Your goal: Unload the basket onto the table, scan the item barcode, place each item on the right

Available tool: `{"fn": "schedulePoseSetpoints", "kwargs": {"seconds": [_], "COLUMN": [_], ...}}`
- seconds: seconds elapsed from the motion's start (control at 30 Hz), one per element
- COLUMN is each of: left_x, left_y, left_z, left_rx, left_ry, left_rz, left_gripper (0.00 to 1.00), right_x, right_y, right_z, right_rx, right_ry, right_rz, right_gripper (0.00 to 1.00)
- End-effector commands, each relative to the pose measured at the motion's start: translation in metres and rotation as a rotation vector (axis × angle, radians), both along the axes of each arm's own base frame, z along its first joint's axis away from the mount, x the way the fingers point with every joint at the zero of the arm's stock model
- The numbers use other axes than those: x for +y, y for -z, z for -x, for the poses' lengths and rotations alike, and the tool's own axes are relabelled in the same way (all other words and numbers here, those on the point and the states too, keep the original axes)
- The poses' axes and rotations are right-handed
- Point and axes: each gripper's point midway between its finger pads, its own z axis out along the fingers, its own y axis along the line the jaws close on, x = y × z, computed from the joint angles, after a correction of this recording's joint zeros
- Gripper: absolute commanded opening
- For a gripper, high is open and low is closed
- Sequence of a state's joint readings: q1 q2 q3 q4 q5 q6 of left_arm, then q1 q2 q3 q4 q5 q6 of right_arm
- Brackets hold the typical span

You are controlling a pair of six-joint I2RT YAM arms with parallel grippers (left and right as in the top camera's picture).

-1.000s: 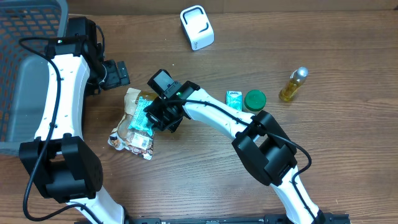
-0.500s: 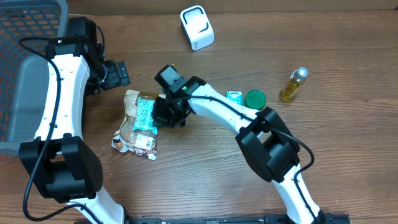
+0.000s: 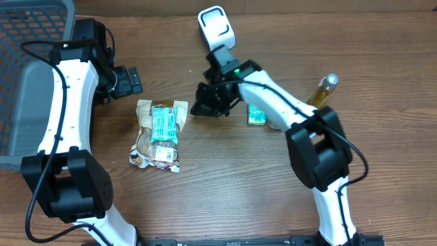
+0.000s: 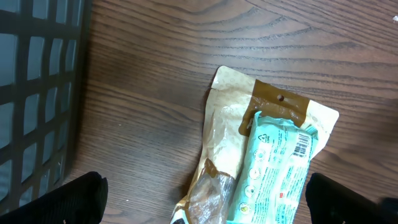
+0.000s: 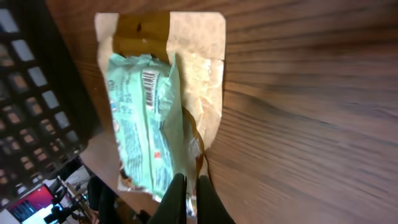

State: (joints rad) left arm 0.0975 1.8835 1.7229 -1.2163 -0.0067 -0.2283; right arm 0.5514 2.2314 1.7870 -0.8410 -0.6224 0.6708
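Overhead, the teal packet [image 3: 162, 124] lies left of centre on the counter [image 3: 239, 191], long axis up-down the frame; my right jaws, closed and empty, sit just right of it, seemingly nearer than my wide-open left jaws. Left wrist: its barcode [image 4: 301, 144] shows lower right. Right wrist: the packet [image 5: 146, 130] fills upper left, above my closed jaws.

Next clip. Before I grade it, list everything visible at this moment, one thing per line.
Table: one, brown wood, under everything.
Basket: one, dark mesh and grey, far left edge.
Scanner-like device: one, white, top centre.
Tan pouch: one, tan and brown, left of centre, flat on the table.
Teal packet: one, teal, lying on the tan pouch, barcode facing up.
Small carton: one, teal, centre, beside the right arm.
Bottle: one, yellow with silver cap, right side.
Left gripper: one, black, open, near the basket.
Right gripper: one, black, shut, empty, right of the pouch.
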Motion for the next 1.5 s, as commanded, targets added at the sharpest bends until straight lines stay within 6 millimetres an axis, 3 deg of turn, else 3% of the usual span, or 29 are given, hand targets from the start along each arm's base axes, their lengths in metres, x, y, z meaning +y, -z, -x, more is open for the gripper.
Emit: {"fn": "schedulePoseSetpoints", "kwargs": {"seconds": [0.0,0.03,0.1,0.37,0.43,0.57,0.77,0.97,1.47], "left_x": [-0.004,-0.004,-0.004,-0.004,-0.004,-0.004,-0.004,-0.004,-0.004], "left_y": [-0.002,-0.002,-0.002,-0.002,-0.002,-0.002,-0.002,-0.002,-0.002], "left_z": [0.0,0.0,0.0,0.0,0.0,0.0,0.0,0.0,0.0], "left_rx": [-0.003,-0.003,-0.003,-0.003,-0.003,-0.003,-0.003,-0.003,-0.003], "left_ry": [0.024,0.024,0.024,0.024,0.024,0.024,0.024,0.024,0.024], "left_rz": [0.003,0.003,0.003,0.003,0.003,0.003,0.003,0.003,0.003], "left_gripper": [1.0,1.0,1.0,1.0,0.99,0.99,1.0,0.99,1.0], "right_x": [0.002,0.003,0.012,0.051,0.062,0.071,0.065,0.058,0.073], "right_y": [-0.033,-0.034,-0.04,-0.042,-0.037,-0.024,-0.007,-0.001,-0.004], "right_z": [0.008,0.011,0.023,0.069,0.084,0.094,0.084,0.062,0.067], "right_rx": [-0.014,0.002,0.059,0.301,0.352,0.393,0.353,0.29,0.283], "right_ry": [-0.051,-0.057,-0.067,0.041,0.089,0.233,0.449,0.6,0.596], "right_rz": [-0.09,-0.103,-0.143,-0.09,-0.038,0.077,0.2,0.23,0.198], "right_gripper": [0.3,0.58,0.66,0.65,0.64,0.64,0.49,0.51,0.48]}}
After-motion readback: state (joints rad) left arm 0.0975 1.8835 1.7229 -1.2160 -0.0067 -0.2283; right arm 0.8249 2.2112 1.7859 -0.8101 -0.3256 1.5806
